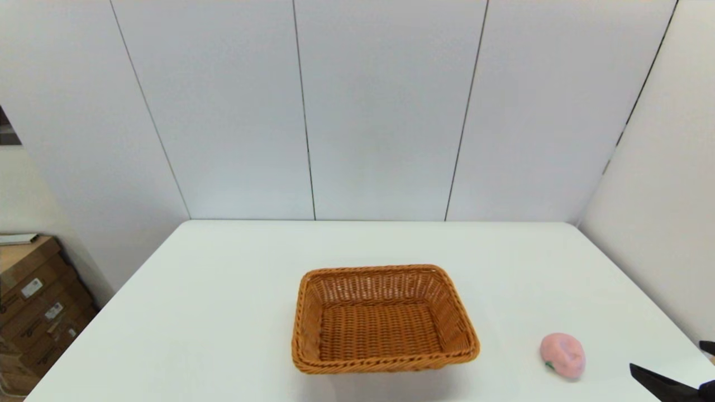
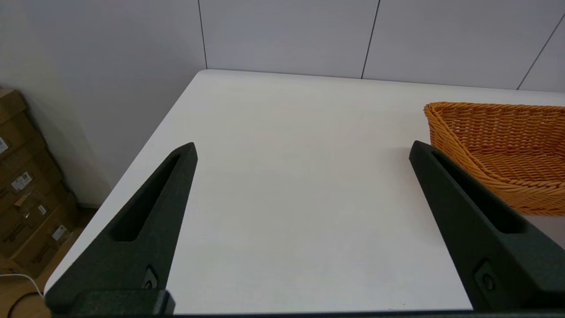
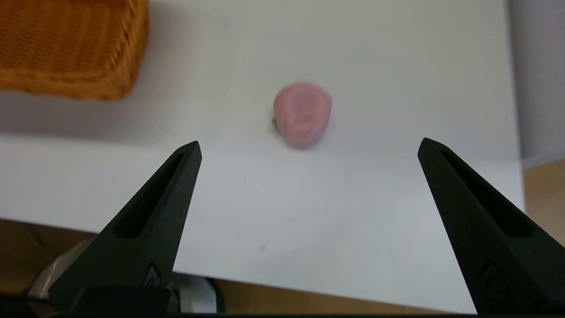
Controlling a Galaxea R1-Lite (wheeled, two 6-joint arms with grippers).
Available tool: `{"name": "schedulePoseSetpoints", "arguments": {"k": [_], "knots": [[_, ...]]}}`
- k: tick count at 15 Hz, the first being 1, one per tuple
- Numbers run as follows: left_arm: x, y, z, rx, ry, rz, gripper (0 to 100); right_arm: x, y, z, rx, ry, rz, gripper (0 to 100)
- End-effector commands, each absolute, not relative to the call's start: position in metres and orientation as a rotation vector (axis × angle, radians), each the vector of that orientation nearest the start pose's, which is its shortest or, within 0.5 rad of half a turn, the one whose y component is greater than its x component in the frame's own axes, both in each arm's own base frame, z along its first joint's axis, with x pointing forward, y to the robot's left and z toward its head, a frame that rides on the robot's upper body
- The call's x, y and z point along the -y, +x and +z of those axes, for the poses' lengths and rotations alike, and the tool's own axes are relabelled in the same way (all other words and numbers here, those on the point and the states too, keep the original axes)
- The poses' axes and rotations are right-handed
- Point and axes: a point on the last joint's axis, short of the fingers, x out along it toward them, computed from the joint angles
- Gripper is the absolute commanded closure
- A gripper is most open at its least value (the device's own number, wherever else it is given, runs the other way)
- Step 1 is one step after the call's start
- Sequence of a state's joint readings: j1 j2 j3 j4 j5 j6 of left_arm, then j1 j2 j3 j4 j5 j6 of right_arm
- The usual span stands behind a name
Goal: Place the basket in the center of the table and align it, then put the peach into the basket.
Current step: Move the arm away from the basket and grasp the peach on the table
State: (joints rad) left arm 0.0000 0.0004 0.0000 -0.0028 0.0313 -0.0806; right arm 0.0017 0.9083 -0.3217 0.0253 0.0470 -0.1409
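The orange-brown wicker basket (image 1: 384, 318) sits empty near the middle of the white table (image 1: 223, 290), squared to its edges; part of it also shows in the left wrist view as basket (image 2: 503, 150) and in the right wrist view as basket (image 3: 70, 44). The pink peach (image 1: 562, 355) lies on the table to the basket's right, near the front edge. My right gripper (image 3: 309, 148) hovers open at the front right corner, its fingers (image 1: 659, 382) just short of the peach (image 3: 302, 114). My left gripper (image 2: 302, 150) is open over the table's left part, empty.
Cardboard boxes (image 1: 33, 301) are stacked on the floor left of the table. Grey wall panels stand behind the table and along its right side. The table's front edge (image 3: 265, 269) lies right under the right gripper.
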Motion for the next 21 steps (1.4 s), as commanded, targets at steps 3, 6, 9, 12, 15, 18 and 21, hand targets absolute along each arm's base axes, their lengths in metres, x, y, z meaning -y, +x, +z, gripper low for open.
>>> {"name": "schedulePoseSetpoints", "arguments": {"k": [3, 6, 9, 12, 15, 18, 21], "knots": [[-0.001, -0.023, 0.076, 0.006, -0.081, 0.032, 0, -0.001, 0.153, 0.087, -1.059, -0.108, 0.12, 0], [-0.001, -0.023, 0.076, 0.006, -0.081, 0.032, 0, -0.004, 0.179, 0.06, -1.112, -0.125, 0.136, 0], [-0.001, -0.023, 0.076, 0.006, -0.081, 0.032, 0, -0.004, 0.208, 0.032, -1.137, -0.116, 0.134, 0], [-0.001, -0.023, 0.076, 0.006, -0.081, 0.032, 0, -0.004, 0.228, 0.012, -1.093, -0.117, 0.129, 0], [-0.001, -0.023, 0.076, 0.006, -0.081, 0.032, 0, -0.003, 0.241, 0.008, -1.041, -0.108, 0.115, 0], [-0.001, -0.023, 0.076, 0.006, -0.081, 0.032, 0, -0.002, 0.247, 0.011, -1.019, -0.095, 0.105, 0], [-0.001, -0.023, 0.076, 0.006, -0.081, 0.032, 0, -0.002, 0.246, 0.011, -1.025, -0.092, 0.1, 0]]}}
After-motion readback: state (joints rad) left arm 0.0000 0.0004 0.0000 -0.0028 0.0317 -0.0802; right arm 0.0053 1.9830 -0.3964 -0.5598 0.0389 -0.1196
